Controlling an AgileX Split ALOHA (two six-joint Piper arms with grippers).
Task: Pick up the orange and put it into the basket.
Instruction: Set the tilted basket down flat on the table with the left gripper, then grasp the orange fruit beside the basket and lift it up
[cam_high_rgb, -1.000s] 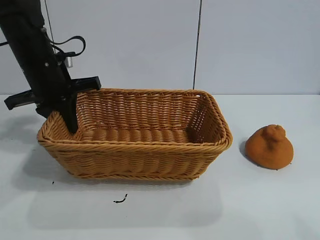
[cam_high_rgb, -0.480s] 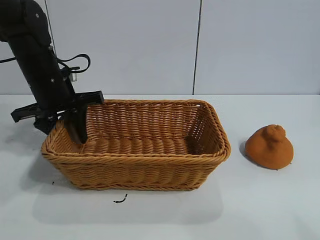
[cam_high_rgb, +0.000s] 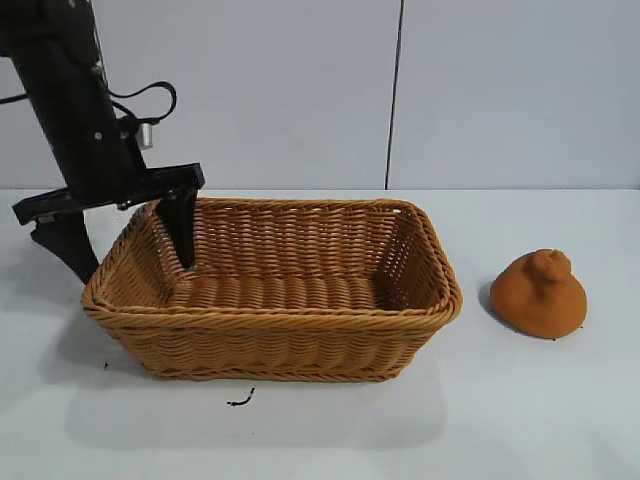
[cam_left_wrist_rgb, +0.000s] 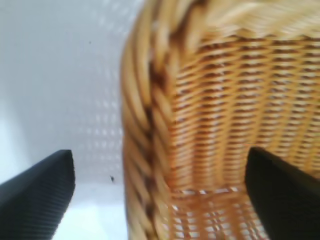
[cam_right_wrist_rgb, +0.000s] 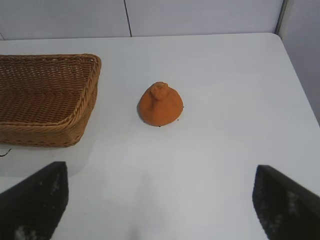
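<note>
The left arm's black gripper (cam_high_rgb: 125, 245) hangs pointing down over the left end of the large tan woven wicker basket (cam_high_rgb: 270, 325), its jaws spread wide and holding nothing: one finger (cam_high_rgb: 183, 228) reaches down inside the basket, the other (cam_high_rgb: 65, 246) stands outside the left wall, so the braided rim lies between them. In the left wrist view only the two dark fingertips show at the lower corners, and the basket wall (cam_left_wrist_rgb: 150, 150) is blurred between them. The upper part of the left arm is cut off by the top of the exterior view.

The right gripper (cam_right_wrist_rgb: 160, 200) does not appear in the exterior view; its own wrist view shows only two black fingertips, far apart, empty, over the white table (cam_right_wrist_rgb: 225, 125).

The dull-orange, rough-skinned, dome-shaped orange (cam_high_rgb: 541, 293) with a knob on top sits on the table to the right of the basket, apart from it. A small dark scrap (cam_high_rgb: 240, 399) lies near the basket's near side.
</note>
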